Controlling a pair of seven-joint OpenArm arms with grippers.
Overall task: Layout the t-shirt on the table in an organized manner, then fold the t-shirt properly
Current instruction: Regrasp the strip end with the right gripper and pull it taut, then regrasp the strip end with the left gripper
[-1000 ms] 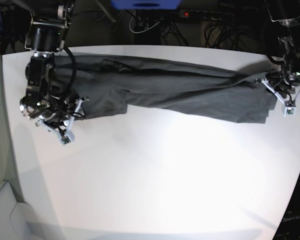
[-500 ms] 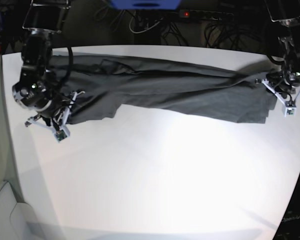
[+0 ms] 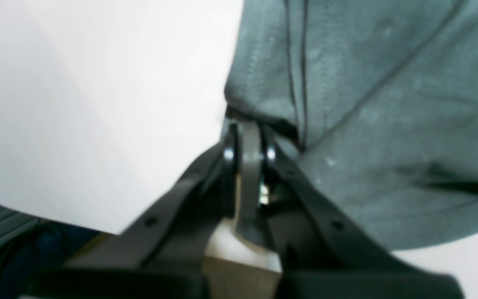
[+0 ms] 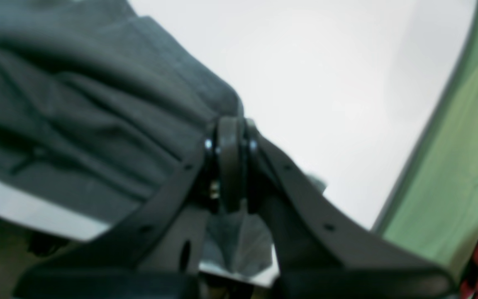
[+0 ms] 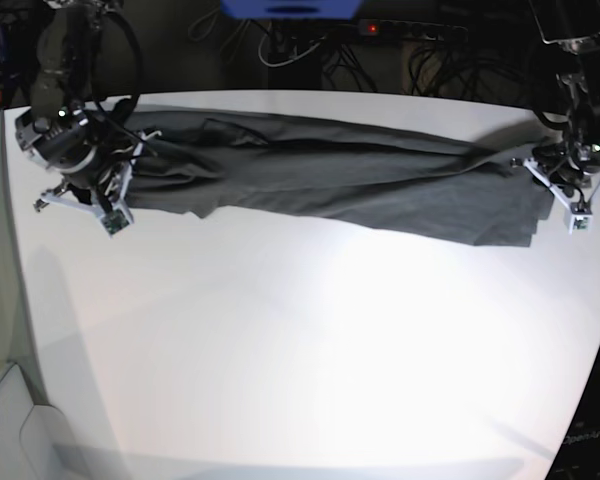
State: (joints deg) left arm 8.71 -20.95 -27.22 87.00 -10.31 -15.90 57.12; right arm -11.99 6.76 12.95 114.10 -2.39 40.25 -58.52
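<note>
Wrist views blur each clamped tool (image 3: 249,143) against t-shirt (image 5: 340,175).

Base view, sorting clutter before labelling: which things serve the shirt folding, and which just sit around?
Job:
t-shirt
table
left gripper
right gripper

Around:
power strip
cables
blue object

No readable text, label or number anywhere in view.

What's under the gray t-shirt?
The white table lies under the t-shirt, which stretches across the far side. The part of the table right beneath the cloth is covered, so anything there cannot be seen.
</note>
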